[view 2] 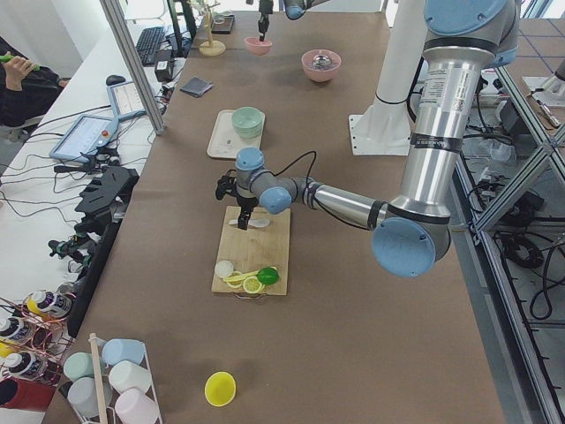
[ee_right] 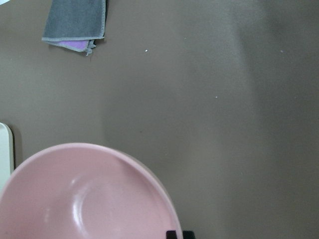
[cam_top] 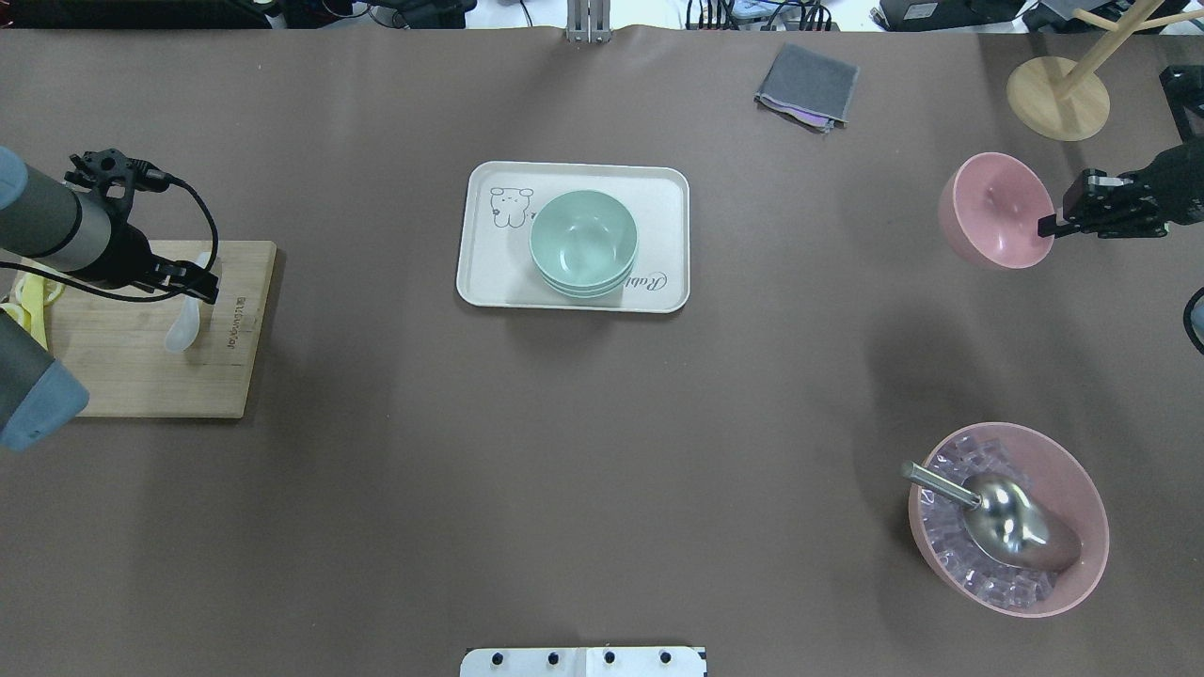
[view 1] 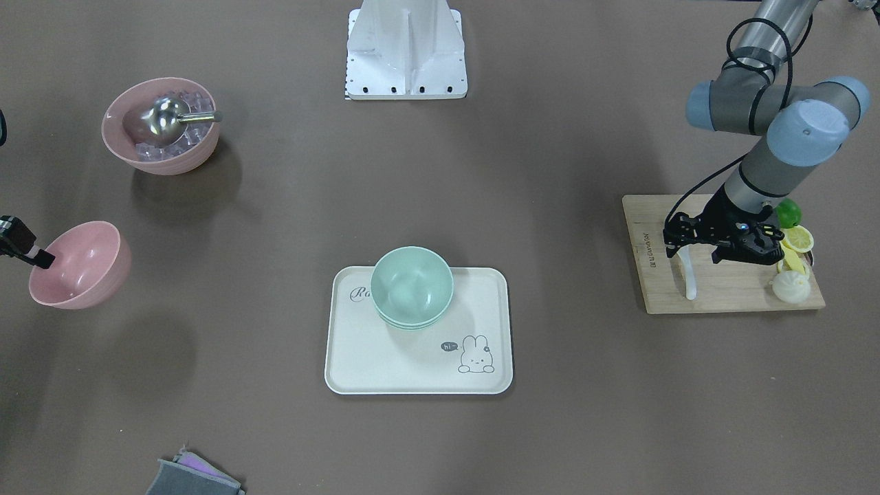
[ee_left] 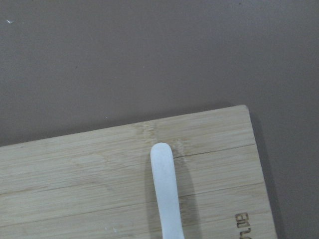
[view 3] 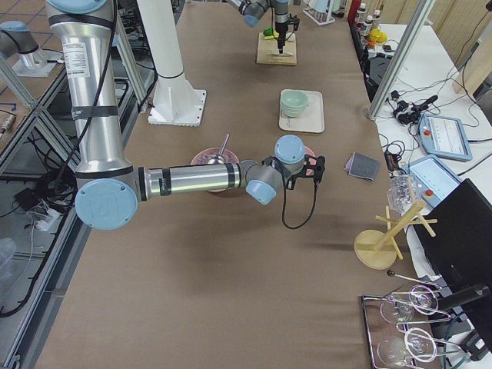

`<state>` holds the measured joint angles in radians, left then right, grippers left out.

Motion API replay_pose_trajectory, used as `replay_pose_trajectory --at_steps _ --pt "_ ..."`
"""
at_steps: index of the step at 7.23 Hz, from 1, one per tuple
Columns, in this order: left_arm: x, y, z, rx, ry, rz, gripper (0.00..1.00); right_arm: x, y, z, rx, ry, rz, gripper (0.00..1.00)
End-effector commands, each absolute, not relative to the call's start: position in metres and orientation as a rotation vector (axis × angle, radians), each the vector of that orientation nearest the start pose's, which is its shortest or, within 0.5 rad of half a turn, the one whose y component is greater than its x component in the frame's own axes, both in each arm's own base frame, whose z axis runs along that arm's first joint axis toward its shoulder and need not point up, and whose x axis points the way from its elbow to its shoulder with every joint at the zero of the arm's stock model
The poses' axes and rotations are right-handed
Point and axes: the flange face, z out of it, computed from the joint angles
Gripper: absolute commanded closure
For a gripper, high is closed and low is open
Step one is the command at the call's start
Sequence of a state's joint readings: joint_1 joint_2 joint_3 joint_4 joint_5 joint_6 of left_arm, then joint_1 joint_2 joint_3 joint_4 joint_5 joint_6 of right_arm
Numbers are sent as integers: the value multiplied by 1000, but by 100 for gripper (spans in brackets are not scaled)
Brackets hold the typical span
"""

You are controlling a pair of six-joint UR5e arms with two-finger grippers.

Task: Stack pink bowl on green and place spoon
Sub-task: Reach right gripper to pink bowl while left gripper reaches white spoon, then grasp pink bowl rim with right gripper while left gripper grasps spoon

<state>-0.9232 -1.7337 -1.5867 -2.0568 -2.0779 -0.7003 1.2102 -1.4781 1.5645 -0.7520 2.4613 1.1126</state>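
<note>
Right gripper (cam_top: 1046,226) clamps the rim of the pink bowl (cam_top: 997,212), open table (cam_top: 800,282) toward the green bowl (cam_top: 583,243); left gripper (cam_top: 198,287) hangs over the spoon (cam_top: 182,329) near the edge of the board (cam_top: 141,376), its grip unclear.

The pink bowl (cam_top: 997,209) is plain, the green bowl (cam_top: 583,240) pale mint. The cream tray (cam_top: 489,273) bears a rabbit drawing; the spoon (cam_top: 182,329) is white.

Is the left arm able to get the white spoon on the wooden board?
Probably yes. The left gripper hangs right at the spoon on the wooden board, with nothing between them. The lemon slices lie at the board's other end.
</note>
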Motion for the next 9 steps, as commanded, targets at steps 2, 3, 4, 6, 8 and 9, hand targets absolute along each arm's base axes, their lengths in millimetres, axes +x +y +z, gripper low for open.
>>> replay_pose_trajectory --at_steps 2,3,4,6,8,9 --pt "294 -520 518 202 789 130 52 -139 -527 497 73 -1191 269 100" --pt "300 -527 519 199 788 129 52 -140 -528 495 76 -1193 268 100" --pt "303 -530 519 197 787 129 52 -140 -528 495 75 -1193 269 100" --pt "303 -531 526 201 784 138 52 -141 -529 494 75 -1194 267 100" --pt "304 -532 528 205 787 139 54 -140 -528 492 78 -1195 265 100" --pt "304 -531 526 208 790 141 81 -140 -528 492 78 -1195 265 100"
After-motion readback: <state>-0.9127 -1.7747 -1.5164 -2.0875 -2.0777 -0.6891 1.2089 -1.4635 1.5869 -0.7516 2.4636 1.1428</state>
